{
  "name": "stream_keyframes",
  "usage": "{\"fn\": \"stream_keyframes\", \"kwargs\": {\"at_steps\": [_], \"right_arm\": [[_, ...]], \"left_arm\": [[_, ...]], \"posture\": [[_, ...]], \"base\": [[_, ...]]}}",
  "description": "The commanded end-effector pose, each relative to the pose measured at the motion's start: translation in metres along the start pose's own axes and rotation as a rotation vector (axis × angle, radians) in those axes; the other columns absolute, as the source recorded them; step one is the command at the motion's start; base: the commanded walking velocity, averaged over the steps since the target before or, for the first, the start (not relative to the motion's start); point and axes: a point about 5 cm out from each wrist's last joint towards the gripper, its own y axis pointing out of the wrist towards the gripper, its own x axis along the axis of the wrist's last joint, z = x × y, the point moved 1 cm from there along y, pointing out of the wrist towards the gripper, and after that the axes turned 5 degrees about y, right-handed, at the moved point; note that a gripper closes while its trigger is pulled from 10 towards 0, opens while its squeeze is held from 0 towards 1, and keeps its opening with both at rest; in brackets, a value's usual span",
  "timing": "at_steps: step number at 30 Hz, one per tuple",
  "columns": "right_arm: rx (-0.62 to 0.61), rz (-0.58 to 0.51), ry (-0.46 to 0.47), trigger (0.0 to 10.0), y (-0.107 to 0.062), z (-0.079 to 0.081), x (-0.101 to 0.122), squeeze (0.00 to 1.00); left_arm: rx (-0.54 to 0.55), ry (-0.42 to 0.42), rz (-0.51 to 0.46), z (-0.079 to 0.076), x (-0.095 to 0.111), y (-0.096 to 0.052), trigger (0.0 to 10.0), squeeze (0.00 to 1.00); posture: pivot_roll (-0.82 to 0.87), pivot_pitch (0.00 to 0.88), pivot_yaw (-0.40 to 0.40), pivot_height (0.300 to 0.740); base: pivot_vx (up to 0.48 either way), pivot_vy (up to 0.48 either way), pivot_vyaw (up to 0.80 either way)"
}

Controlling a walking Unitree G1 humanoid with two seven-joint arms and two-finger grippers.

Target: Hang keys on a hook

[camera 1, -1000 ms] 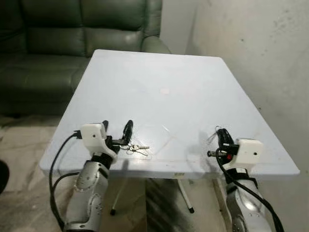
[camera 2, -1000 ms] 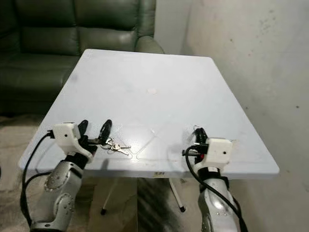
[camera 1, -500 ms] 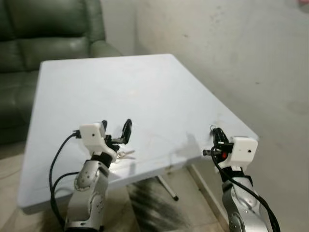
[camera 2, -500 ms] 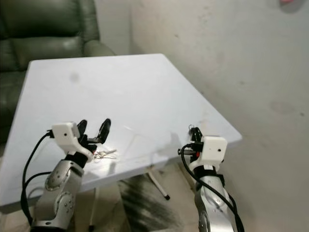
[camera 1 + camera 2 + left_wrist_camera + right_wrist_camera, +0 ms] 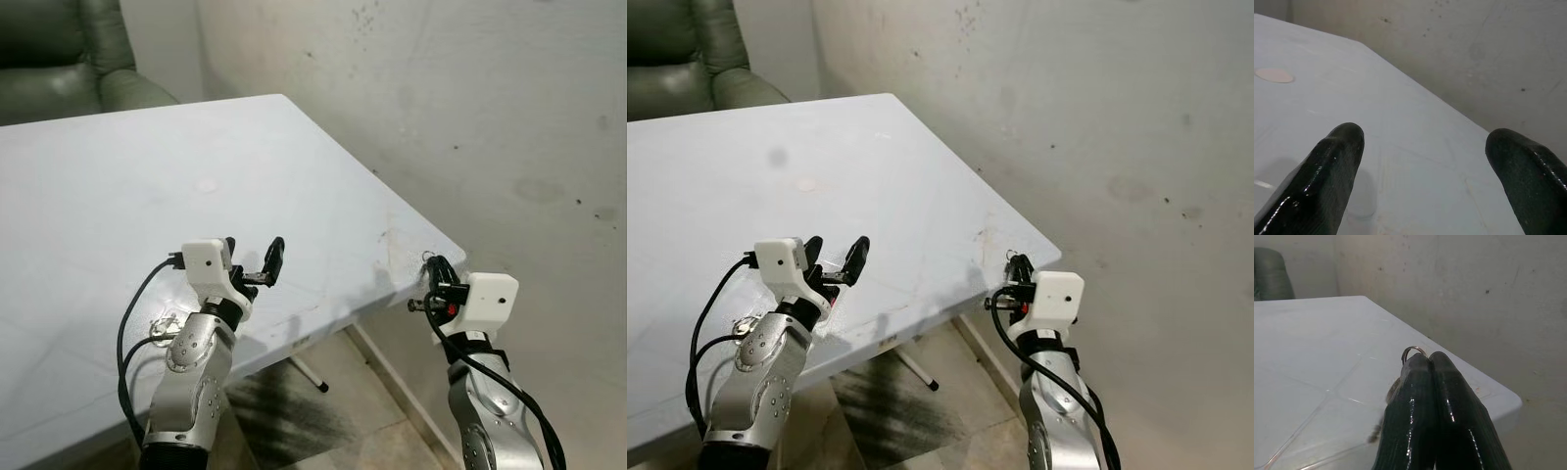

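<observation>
Loose keys (image 5: pixel 161 324) now lie back beside the left arm on the white table (image 5: pixel 98 147), no longer at the left gripper (image 5: pixel 253 250), whose fingers gape wide.
Right gripper (image 5: pixel 1430 357) pinches a key ring (image 5: pixel 1414 350) near the table's corner, by the grey wall (image 5: pixel 441 98).

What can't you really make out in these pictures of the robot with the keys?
- Keys on the table: mostly hidden behind the left arm in the left eye view; a bit of metal shows.
- Right gripper: a key ring pokes out between the shut fingers; whatever hangs from it is blurred.
- Hook: cannot be made out on the wall.
</observation>
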Motion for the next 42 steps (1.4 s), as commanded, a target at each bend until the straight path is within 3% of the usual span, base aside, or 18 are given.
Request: {"fn": "stream_keyframes", "kwargs": {"at_steps": [1, 5, 26, 32, 37, 42], "right_arm": [[-0.008, 0.011, -0.004, 10.0, 0.002, -0.002, -0.001, 0.0], [-0.01, 0.009, -0.002, 10.0, 0.002, -0.001, -0.001, 0.0], [-0.031, 0.005, 0.015, 10.0, 0.002, 0.002, -0.003, 0.0], [-0.033, -0.001, 0.015, 10.0, 0.004, 0.003, -0.002, 0.0], [-0.036, -0.006, 0.011, 10.0, 0.005, 0.002, -0.001, 0.0], [-0.036, -0.014, 0.002, 10.0, 0.007, 0.001, 0.0, 0.0]], "left_arm": [[-0.03, -0.011, 0.011, -0.007, -0.001, 0.003, 10.0, 0.0], [-0.031, -0.022, 0.013, -0.008, -0.001, 0.004, 10.0, 0.0], [0.064, -0.035, 0.007, 0.003, 0.003, 0.001, 10.0, 0.0], [0.058, -0.076, 0.011, 0.004, 0.003, 0.001, 10.0, 0.0], [0.049, -0.05, 0.019, 0.005, 0.003, 0.002, 10.0, 0.0], [0.025, 0.041, 0.026, 0.004, 0.004, 0.002, 10.0, 0.0]], "posture": [[0.04, 0.057, -0.103, 0.74], [0.04, 0.058, -0.096, 0.74], [0.05, 0.051, -0.086, 0.74], [0.04, 0.044, -0.085, 0.74], [0.04, 0.034, -0.08, 0.74], [0.04, 0.025, -0.077, 0.74]], "base": [[0.0, 0.0, -0.76], [0.0, 0.43, -0.76], [0.0, 0.0, -0.76], [0.0, 0.0, -0.76], [0.0, 0.0, -0.76], [0.0, 0.0, -0.76]]}}
